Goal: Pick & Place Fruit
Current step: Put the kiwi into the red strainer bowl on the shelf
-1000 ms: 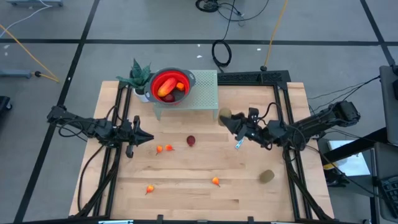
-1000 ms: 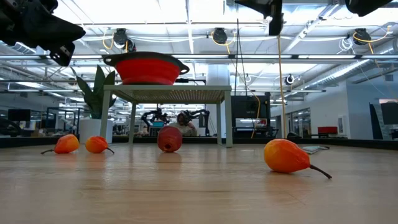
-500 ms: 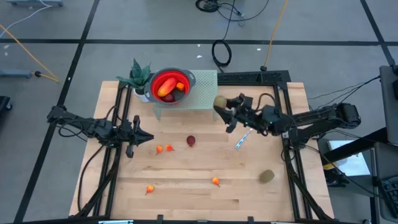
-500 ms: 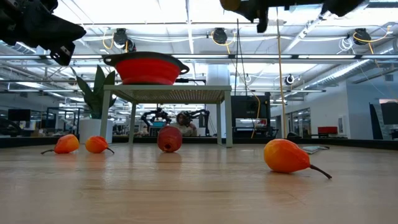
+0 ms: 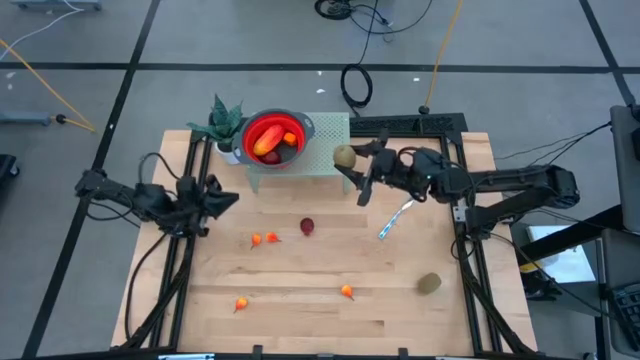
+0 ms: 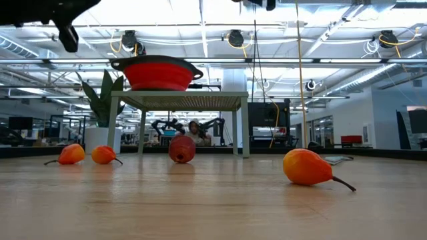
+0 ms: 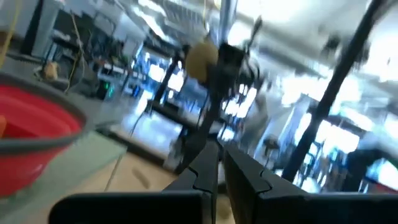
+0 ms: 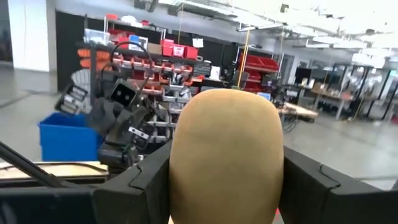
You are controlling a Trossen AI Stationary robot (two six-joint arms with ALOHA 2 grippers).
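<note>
1. Over the last second the right gripper [image 5: 350, 165] carries a brownish-green oval fruit [image 5: 344, 156] from above the open wood toward the back of the table; it now hangs over the right end of the small green stand [image 5: 335, 135], just beside the red bowl [image 5: 272, 137].
2. Its claw pinches that fruit: in the right wrist view the brownish-green oval [image 8: 227, 155] sits squarely between the two dark fingers [image 8: 146, 177].
3. The left gripper [image 5: 228, 200] has swung its tip up and toward the bowl (a second ago it pointed lower, toward the orange pieces); its fingers [image 7: 208, 168] are pressed together on nothing.
4. For the task, this looks like the lead-up to a hand-over: the held fruit is being brought to meet the left gripper before it goes to the bowl.
5. Left on the wood: two tiny orange pieces [image 5: 263, 239] close together, a dark red round one [image 5: 307, 226], two more orange pieces [image 5: 241, 303] [image 5: 346, 292] nearer the front, and a second brownish-green oval [image 5: 429, 283]. The blue-and-white stick [image 5: 394, 219] lies apart.
6. The bowl already holds red-orange fruit [image 5: 267, 146].
7. No brand, label or writing can be read in any view.
</note>
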